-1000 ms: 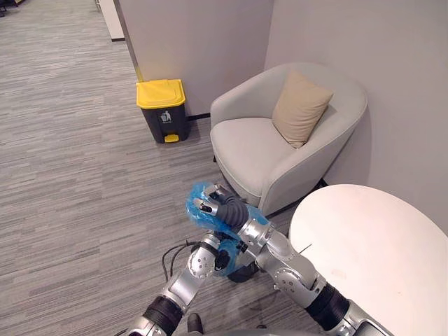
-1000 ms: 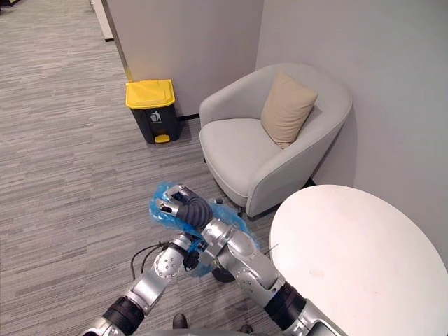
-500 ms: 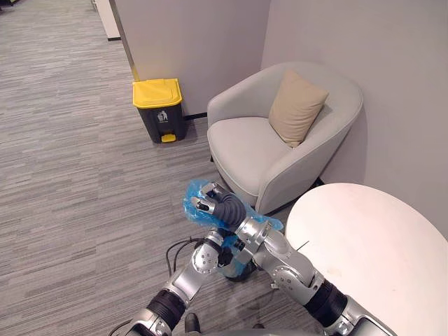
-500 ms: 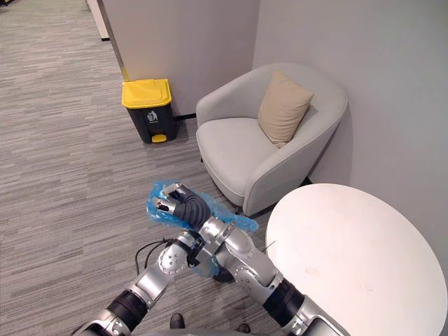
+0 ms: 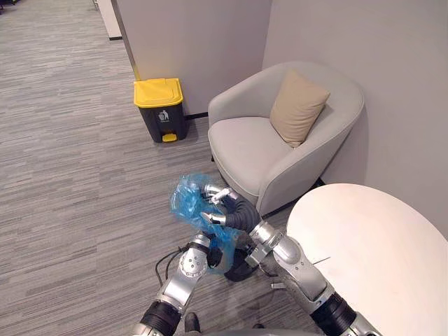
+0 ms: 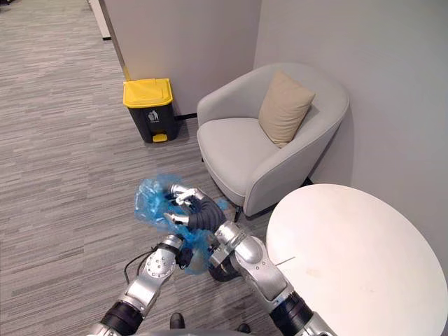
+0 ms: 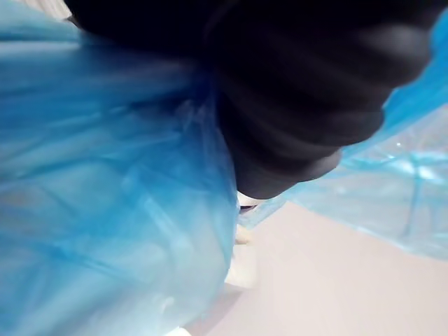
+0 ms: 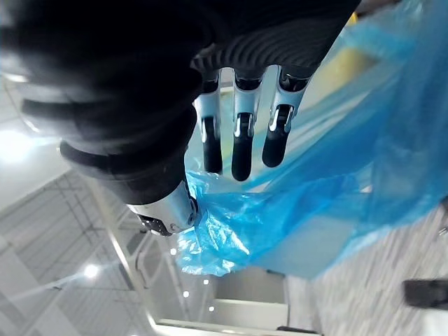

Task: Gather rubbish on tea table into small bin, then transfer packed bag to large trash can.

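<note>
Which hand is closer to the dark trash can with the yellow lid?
Right. The right hand is up against the crumpled blue plastic bag, toward the yellow-lidded trash can; the left hand sits lower and further back, beneath that bag.

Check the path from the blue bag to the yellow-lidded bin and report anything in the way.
Nothing visible lies between the blue bag and the bin; there is only bare carpet. The armchair stands off to the right of that line. The bin's yellow lid is shut, though.
</note>
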`<state>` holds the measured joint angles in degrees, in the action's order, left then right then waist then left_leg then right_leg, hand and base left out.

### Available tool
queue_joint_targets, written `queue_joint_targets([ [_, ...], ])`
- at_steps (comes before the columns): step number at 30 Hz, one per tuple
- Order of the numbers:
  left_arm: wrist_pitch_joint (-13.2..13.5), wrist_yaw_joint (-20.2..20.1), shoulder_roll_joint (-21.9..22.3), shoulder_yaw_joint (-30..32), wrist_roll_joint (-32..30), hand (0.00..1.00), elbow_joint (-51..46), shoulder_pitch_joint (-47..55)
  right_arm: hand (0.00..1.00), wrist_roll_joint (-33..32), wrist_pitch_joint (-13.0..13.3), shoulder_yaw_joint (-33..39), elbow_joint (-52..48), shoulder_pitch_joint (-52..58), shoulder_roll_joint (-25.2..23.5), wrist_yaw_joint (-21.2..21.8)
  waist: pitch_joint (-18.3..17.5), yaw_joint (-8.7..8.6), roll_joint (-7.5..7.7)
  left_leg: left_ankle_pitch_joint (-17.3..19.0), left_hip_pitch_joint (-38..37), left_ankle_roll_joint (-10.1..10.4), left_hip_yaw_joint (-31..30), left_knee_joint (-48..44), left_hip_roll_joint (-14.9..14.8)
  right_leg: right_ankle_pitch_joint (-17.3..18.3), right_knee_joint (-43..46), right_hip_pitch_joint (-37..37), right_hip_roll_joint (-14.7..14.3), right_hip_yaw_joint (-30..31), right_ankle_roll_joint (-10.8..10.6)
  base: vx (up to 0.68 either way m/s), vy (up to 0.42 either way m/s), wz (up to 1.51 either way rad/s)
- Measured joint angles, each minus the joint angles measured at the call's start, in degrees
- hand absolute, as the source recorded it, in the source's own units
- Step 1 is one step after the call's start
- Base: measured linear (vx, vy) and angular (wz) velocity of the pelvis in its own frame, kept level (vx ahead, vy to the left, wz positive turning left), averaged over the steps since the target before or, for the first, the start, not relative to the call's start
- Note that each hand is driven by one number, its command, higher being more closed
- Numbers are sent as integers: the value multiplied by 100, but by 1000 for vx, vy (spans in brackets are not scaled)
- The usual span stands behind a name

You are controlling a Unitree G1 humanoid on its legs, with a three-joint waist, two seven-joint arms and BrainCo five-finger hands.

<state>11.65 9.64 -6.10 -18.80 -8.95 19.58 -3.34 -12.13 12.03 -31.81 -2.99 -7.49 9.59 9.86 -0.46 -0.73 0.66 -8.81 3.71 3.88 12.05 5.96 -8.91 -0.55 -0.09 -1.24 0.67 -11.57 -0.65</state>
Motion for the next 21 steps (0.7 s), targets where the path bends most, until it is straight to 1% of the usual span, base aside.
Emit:
queue_joint_targets([
  [1, 0, 50, 29, 99, 57, 100, 0, 37, 0, 393, 85, 74, 0, 65, 25, -96, 3, 4, 5, 0, 2, 0, -1, 0, 0, 13, 0, -2, 1, -1, -20, 0, 0, 0],
  [2, 0, 60, 33, 164, 65, 100, -1, 61, 0, 547, 101, 100, 0, 83, 56, -125, 4, 3, 7, 0, 2, 0, 0, 0, 0, 13, 0, -2, 1, -1, -20, 0, 0, 0],
  [6, 0, 172, 27, 421, 198, 100, -3, 251, 0, 1713, 299, 329, -2, 233, 214, -508, 6, 4, 20, 2, 2, 1, 0, 0, 1, 14, 0, -2, 3, -1, -21, 0, 0, 0],
  [7, 0, 188, 34, 492, 215, 100, -3, 284, 0, 2038, 321, 376, -1, 290, 267, -587, 11, 9, 28, 2, 3, 2, 0, 0, 0, 15, 0, -2, 3, -1, -21, 0, 0, 0],
  [8, 0, 194, 33, 532, 216, 100, -6, 298, 0, 2153, 321, 390, -1, 305, 285, -615, 14, 9, 32, 2, 3, 2, 0, 0, 0, 15, 0, -2, 2, -2, -21, 0, 0, 0],
  [10, 0, 244, 18, 625, 224, 100, -97, 409, 0, 2592, 339, 415, -1, 331, 338, -719, 15, 7, 45, 3, 3, 2, 2, 0, 1, 16, -1, -2, 2, -1, -22, 0, 0, 0],
  [13, 0, 296, 36, 773, 224, 100, -136, 487, 0, 2843, 341, 521, -2, 446, 336, -846, 15, 10, 58, 4, 5, 3, 1, 0, 1, 18, -1, -3, 4, -2, -26, 0, 0, 0],
  [18, 1, 302, 16, 972, 223, 100, -137, 636, 0, 2865, 402, 790, -10, 704, 319, -932, 17, 8, 61, 22, 5, 26, -6, 0, 5, 57, 7, -2, 12, -7, -81, 0, 0, 0],
  [21, 0, 294, 12, 1055, 214, 100, -79, 786, 0, 2837, 442, 1172, -10, 1032, 270, -1011, 19, 15, 64, 24, 18, 28, -27, 0, 11, 63, 4, -2, 18, -27, -85, 0, 0, 3],
])
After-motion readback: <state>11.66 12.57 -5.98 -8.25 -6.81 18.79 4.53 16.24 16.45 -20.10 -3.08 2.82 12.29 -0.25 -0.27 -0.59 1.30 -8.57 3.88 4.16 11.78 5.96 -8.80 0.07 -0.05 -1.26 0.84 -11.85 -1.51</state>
